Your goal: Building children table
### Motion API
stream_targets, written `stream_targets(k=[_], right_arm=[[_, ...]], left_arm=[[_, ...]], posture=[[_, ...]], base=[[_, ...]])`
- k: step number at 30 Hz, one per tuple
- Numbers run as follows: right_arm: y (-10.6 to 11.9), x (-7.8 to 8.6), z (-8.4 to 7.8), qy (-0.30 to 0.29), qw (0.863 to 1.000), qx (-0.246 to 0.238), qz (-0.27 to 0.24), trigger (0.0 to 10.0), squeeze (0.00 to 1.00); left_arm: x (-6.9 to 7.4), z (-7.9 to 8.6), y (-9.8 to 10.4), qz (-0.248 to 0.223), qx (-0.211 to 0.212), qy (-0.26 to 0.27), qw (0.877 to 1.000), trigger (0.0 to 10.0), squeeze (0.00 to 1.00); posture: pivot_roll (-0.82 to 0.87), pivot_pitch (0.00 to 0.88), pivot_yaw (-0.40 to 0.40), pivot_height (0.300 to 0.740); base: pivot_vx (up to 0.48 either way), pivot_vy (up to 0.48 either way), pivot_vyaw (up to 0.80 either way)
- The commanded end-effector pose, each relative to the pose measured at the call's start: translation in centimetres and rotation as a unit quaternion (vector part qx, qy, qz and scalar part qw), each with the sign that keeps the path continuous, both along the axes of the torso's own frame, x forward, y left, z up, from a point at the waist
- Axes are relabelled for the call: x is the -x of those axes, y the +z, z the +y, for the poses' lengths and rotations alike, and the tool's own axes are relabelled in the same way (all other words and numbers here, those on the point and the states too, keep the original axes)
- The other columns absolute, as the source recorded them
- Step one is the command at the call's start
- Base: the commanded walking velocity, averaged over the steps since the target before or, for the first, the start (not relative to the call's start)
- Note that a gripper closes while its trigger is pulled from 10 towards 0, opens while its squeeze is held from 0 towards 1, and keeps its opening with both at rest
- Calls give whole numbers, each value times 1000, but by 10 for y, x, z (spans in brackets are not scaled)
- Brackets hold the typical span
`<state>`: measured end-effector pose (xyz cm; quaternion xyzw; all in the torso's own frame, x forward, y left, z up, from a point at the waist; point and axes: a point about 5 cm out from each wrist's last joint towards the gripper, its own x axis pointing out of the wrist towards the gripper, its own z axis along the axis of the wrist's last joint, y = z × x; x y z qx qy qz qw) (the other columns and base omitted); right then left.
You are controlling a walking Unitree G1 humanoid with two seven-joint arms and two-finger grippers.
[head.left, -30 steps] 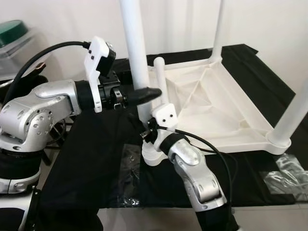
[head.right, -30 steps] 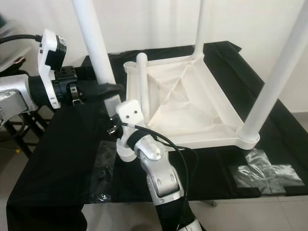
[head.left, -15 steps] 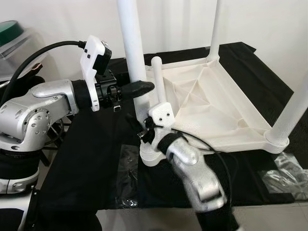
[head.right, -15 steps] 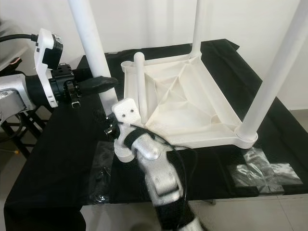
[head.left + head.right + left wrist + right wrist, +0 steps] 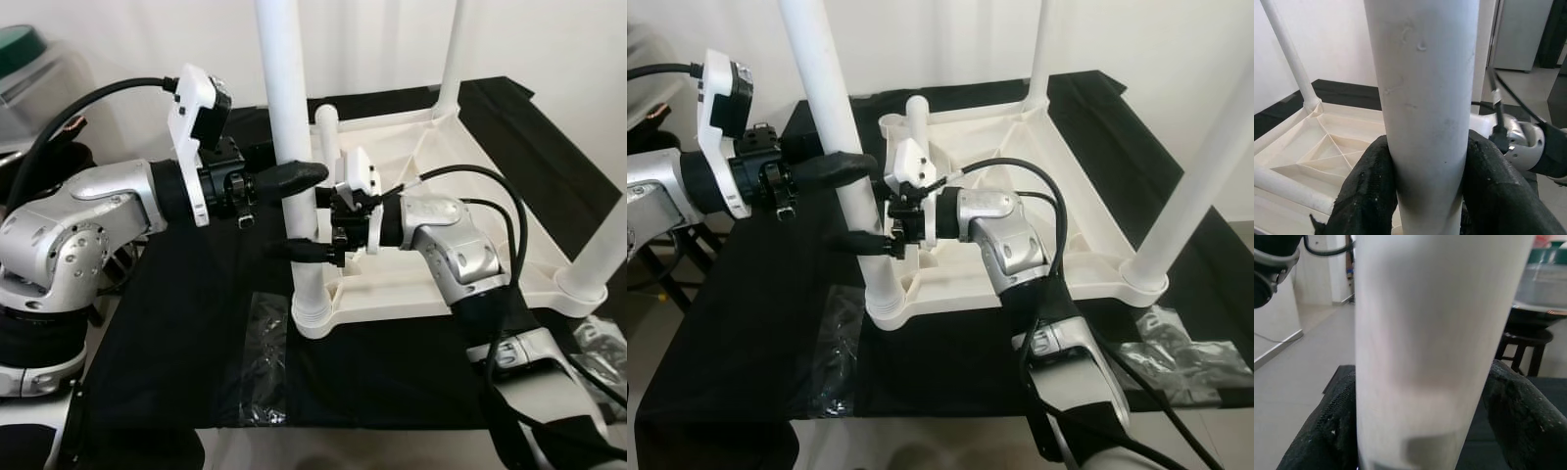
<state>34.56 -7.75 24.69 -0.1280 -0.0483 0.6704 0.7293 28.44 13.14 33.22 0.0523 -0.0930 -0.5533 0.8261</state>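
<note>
Two grippers on one upright white plastic table leg [image 5: 289,157]: left gripper [image 5: 294,178] clamped from 9 o'clock, right gripper [image 5: 299,250] clamped lower, from 3 o'clock. Leg foot sits in corner socket of upturned white plastic tabletop [image 5: 470,211] on black cloth [image 5: 196,323].

White wall [image 5: 372,39] behind a black-draped bench [image 5: 196,352].

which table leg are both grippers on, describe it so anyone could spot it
On the black-covered bench lies an upside-down white table top with legs pointing up. The held leg stands at its near-left corner, with the left gripper above the right gripper on it.
</note>
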Motion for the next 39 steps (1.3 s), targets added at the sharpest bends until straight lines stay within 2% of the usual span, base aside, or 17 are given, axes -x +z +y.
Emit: stream_targets(k=[1, 2, 3, 5, 6, 17, 18, 19, 23, 25, 26, 27, 28, 29, 31, 35, 39], right_arm=[[0, -5, 4, 12, 1000, 13, 12, 10000, 0], [0, -5, 4, 12, 1000, 13, 12, 10000, 0], [-1, -10, 8, 9, 1000, 20, 19, 5843, 0], [-1, -10, 8, 9, 1000, 20, 19, 5843, 0], [-3, -13, 11, 4, 999, 17, 32, 0, 0], [-10, -21, 9, 34, 998, 1, 57, 0, 0], [-12, -22, 8, 27, 998, 1, 58, 0, 0], [-15, -24, 5, 2, 998, 0, 58, 0, 0], [-25, -27, 0, -48, 997, 6, 64, 0, 0], [-48, -27, -3, -138, 987, 30, 83, 0, 0], [-48, -27, -3, -138, 987, 30, 83, 0, 0], [-69, -27, 4, -330, 940, -1, 85, 0, 0], [-69, -27, 4, -330, 940, -1, 85, 0, 0], [-97, 7, 21, -397, 912, -8, 104, 0, 0], [-110, 33, 26, -437, 891, -17, 123, 0, 0], [-113, 50, 31, -420, 898, -23, 133, 0, 0], [-105, 41, 32, -413, 902, -30, 121, 0, 0]], left_arm=[[-1, -4, -9, 19, -19, -3, 1000, 0, 0], [-1, -4, -9, 19, -19, -3, 1000, 0, 0], [-1, -5, -9, 19, -21, -5, 1000, 0, 0], [-1, -5, -9, 19, -21, -5, 1000, 0, 0], [-1, -5, -9, 19, -22, -7, 1000, 0, 0], [-1, -7, -8, 11, -27, -9, 1000, 0, 0], [-3, -6, -8, 14, -20, -1, 1000, 4627, 0], [-4, -6, -8, 14, -17, 3, 1000, 10000, 1000], [-7, -6, -6, 14, -11, 18, 1000, 10000, 1000], [-10, -5, -4, 18, -4, 36, 999, 10000, 0], [-10, -5, -4, 18, -4, 36, 999, 10000, 0], [-11, -3, -2, 20, 0, 43, 999, 10000, 0], [-11, -3, -2, 20, 0, 43, 999, 10000, 0], [-13, 0, 0, 24, 5, 50, 998, 10000, 0], [-16, 2, -1, 29, 9, 55, 998, 10000, 0], [-21, -1, -6, 38, 7, 54, 998, 10000, 0], [-24, -4, -8, 43, 7, 57, 997, 10000, 0]], posture=[[42, 77, 98, 740], [42, 77, 98, 740], [48, 77, 98, 740], [48, 77, 98, 740], [52, 78, 97, 740], [52, 74, 102, 740], [49, 72, 103, 740], [40, 69, 100, 740], [36, 71, 86, 740], [35, 73, 61, 740], [35, 73, 61, 740], [44, 75, 55, 740], [44, 75, 55, 740], [53, 100, 96, 740], [-8, 71, 115, 740], [-8, 77, 111, 740], [-16, 62, 113, 740]], base=[[0, 0, 0], [0, 0, 0], [0, 0, 0], [0, 0, 0], [0, 0, 0], [0, 0, 0], [0, 0, 0], [0, 0, 0], [0, 0, 0], [0, 0, 0], [0, 0, 0], [0, 0, 0], [0, 0, 0], [0, 0, 0], [0, 0, 0], [0, 0, 0], [0, 0, 0]])
